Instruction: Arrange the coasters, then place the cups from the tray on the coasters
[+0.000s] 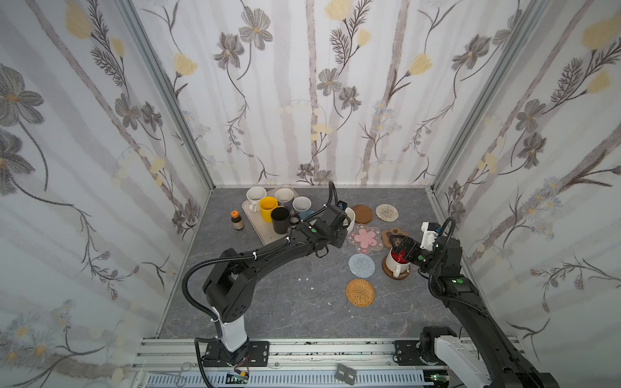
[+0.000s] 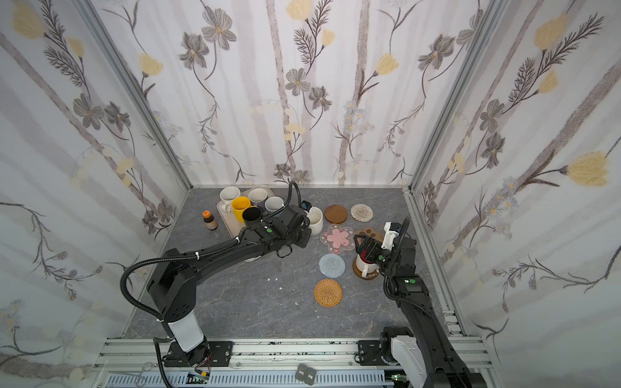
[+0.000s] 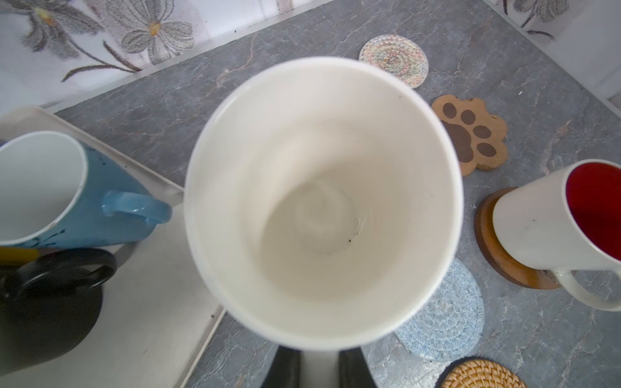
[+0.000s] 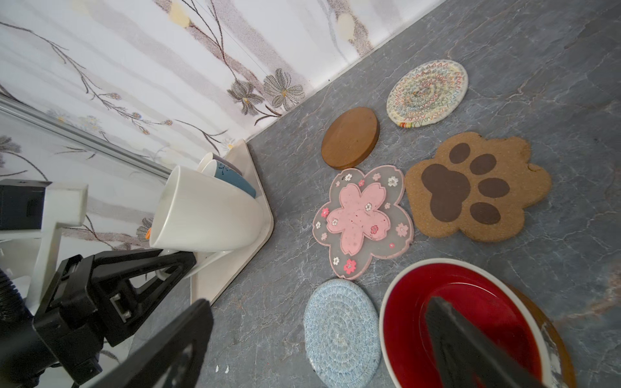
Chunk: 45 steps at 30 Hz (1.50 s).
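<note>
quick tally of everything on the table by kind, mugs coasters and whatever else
mugs: 7
coasters: 7
tray: 1
bottle: 1
total: 16

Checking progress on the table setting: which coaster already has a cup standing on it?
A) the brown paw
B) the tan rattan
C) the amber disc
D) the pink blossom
C: the white mug with the red inside stands upright on the amber disc coaster, whose edge shows around the mug's base.
</note>
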Available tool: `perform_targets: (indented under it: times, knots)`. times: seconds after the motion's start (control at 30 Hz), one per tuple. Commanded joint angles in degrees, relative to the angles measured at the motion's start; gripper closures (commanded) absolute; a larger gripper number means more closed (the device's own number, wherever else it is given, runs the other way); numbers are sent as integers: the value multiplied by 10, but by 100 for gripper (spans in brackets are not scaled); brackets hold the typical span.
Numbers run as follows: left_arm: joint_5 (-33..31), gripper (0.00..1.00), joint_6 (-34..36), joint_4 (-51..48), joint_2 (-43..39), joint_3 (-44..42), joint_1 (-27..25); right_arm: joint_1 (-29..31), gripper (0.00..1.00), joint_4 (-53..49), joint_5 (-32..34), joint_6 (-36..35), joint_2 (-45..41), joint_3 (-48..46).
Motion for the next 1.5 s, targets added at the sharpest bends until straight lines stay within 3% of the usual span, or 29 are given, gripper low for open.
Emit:
perform_targets:
  times: [0.0,0.57,1.0,1.47]
  knots:
    - [24,100,35,35,35,41,-5,-10,0,33,-13,10,1,-6]
    - [132,100,119,55,205,220,-27,-83,0,49,-29,26,9,-21]
    - [149,100,152,55,295,335,-63,-133,0,33,-23,34,31,-16]
    - [125,100,158,53,367,415,-80,-136,0,33,-18,28,16,-20]
